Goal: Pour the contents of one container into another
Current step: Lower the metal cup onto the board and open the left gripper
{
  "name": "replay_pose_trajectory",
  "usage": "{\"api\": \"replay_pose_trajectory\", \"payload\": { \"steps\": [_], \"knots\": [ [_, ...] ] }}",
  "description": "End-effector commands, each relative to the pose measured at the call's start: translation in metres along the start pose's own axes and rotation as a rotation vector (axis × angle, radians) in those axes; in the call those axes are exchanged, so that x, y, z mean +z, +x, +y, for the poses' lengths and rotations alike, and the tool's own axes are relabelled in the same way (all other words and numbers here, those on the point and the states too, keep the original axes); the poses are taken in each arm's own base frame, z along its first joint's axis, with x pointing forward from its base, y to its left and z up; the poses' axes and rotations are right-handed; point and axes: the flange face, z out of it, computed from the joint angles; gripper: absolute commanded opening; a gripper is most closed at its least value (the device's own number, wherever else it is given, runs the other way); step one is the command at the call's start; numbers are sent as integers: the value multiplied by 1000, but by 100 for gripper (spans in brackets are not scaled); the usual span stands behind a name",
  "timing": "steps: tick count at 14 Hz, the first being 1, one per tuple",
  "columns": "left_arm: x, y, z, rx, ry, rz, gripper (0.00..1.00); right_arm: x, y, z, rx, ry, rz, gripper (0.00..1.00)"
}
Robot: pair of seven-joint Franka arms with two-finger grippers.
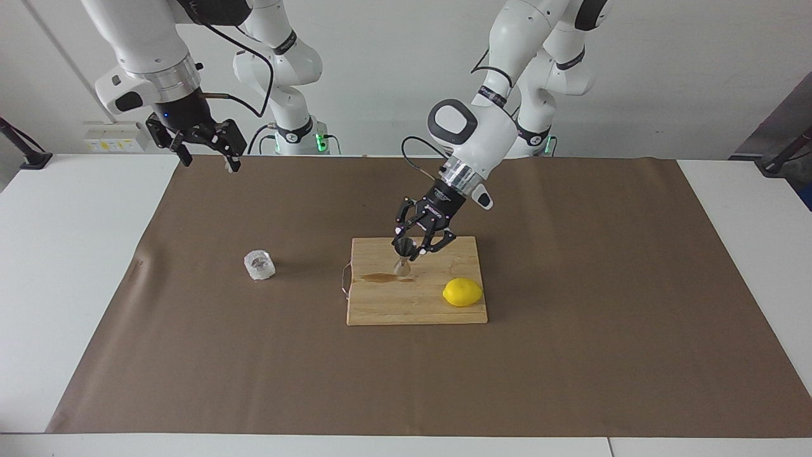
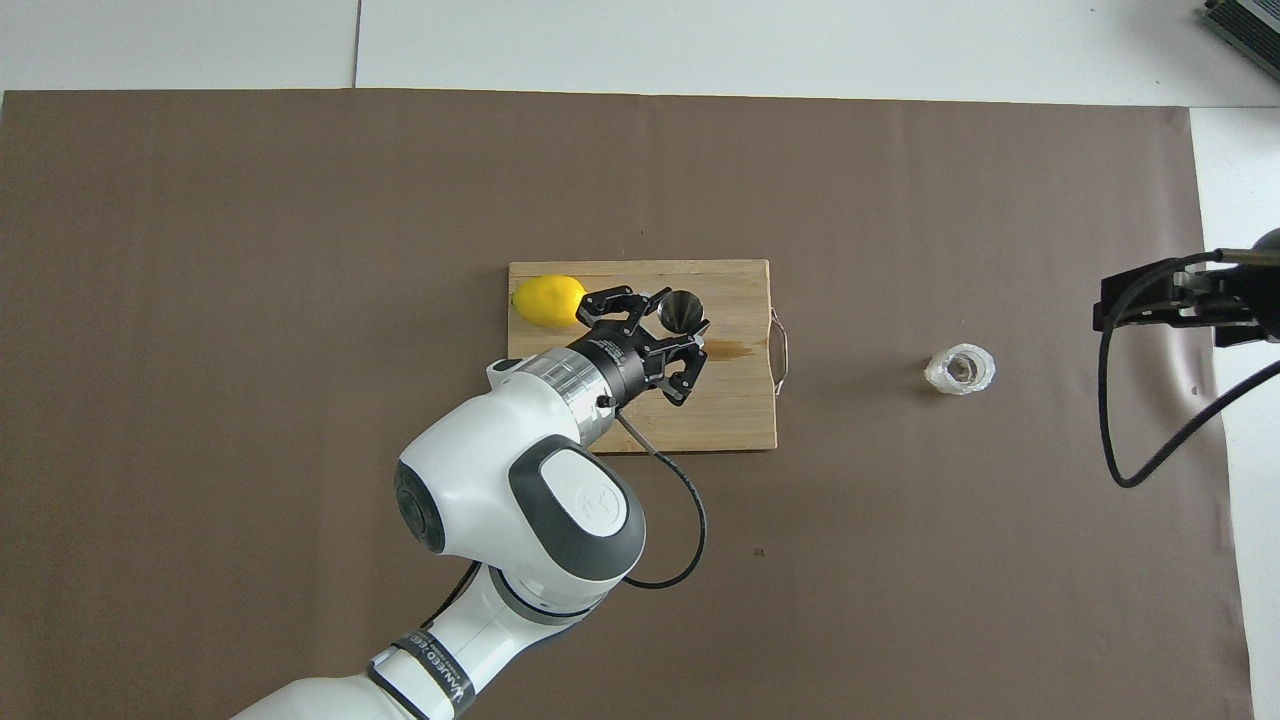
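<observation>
Your left gripper (image 1: 410,251) is clenched on the steel jigger (image 1: 402,259) at its narrow waist and carries it over the wooden cutting board (image 1: 387,304); the jigger hangs roughly upright with its open upper cone showing dark in the overhead view (image 2: 681,309), above the brown stain (image 1: 379,277) on the board — whether its foot touches the wood you cannot tell from either view. The left arm reaches in over the board's edge nearest the robots, its wrist angled down toward the board's middle.

The lemon (image 1: 462,292) lies on the board's corner farthest from the robots, at the left arm's end, apart from the jigger and the gripper.

The clear crinkled cup (image 1: 259,265) stands upright on the brown mat (image 1: 571,355), off the board toward the right arm's end of the table; it is well apart from the board's short edge with the wire handle (image 1: 346,279), and something dark shows inside it from overhead (image 2: 960,369).

Your right gripper (image 1: 202,145) waits raised with its fingers spread and nothing between them — it hangs over the mat's edge at its own end of the table, well apart from the cup.
</observation>
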Motion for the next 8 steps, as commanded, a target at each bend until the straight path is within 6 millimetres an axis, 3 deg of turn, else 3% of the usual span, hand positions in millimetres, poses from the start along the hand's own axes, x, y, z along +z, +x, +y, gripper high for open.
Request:
{"api": "replay_pose_trajectory", "payload": {
  "steps": [1,7,8],
  "knots": [
    [22,-2,-12,-29,-33,-10,0,-2,-4,4,-18,-1,-11,100],
    [32,9,-23,-22,-36,12,0,-2,-4,4,-18,-1,-10,100],
    [32,11,-23,-23,-37,15,14,-2,-4,4,-18,-1,-10,100]
  ]
}}
